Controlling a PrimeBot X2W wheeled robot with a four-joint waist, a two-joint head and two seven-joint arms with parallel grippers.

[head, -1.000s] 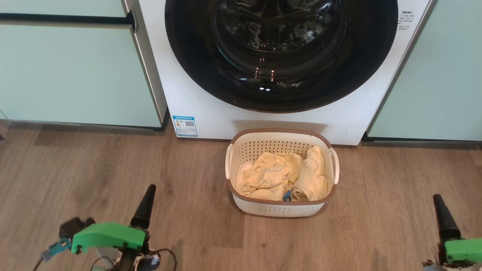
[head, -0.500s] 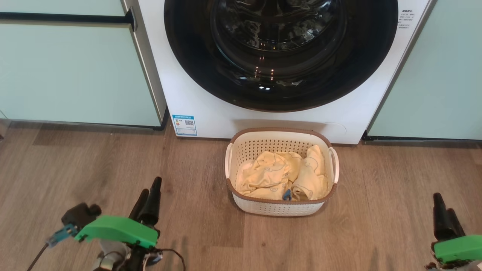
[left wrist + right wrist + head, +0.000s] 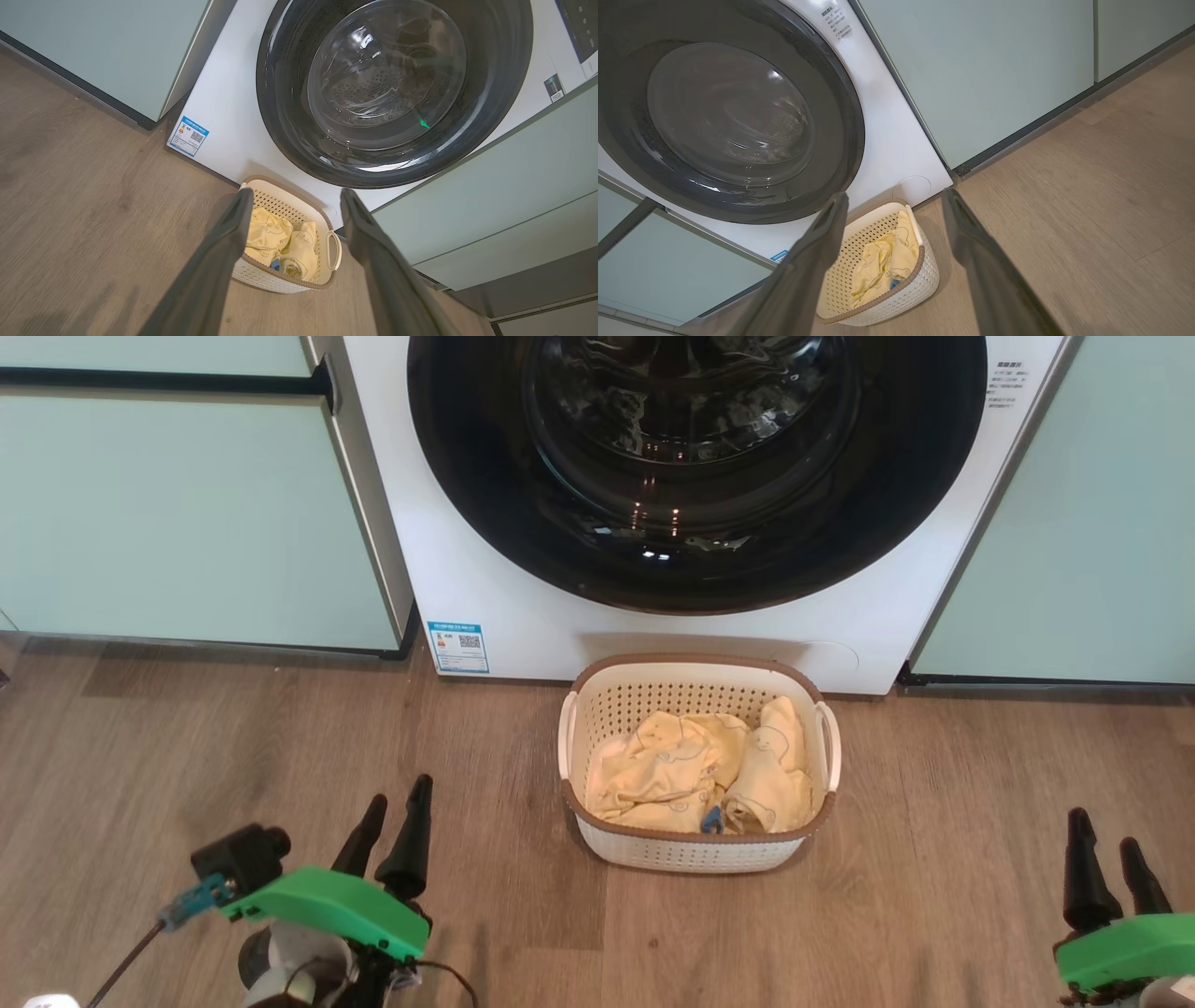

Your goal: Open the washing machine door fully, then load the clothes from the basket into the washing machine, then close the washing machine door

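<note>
Left pincer (image 3: 400, 791) and right pincer (image 3: 1103, 828) both stand spread wide and hold nothing, well apart on either side of the basket (image 3: 695, 660). The basket sits on the floor (image 3: 233, 756) just before the washing machine (image 3: 523, 616), and the clothes (image 3: 672, 770) hide its bottom. The washing machine door (image 3: 467, 476) is shut, its top cut off by the head view's edge.

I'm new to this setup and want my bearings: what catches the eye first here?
The washing machine door, a glossy black ring around clear glass, closed, dominates the top of the head view. Right below it on the wood floor stands the basket with the pale yellow clothes. At the bottom corners, the left gripper and right gripper show open, empty fingers.
</note>
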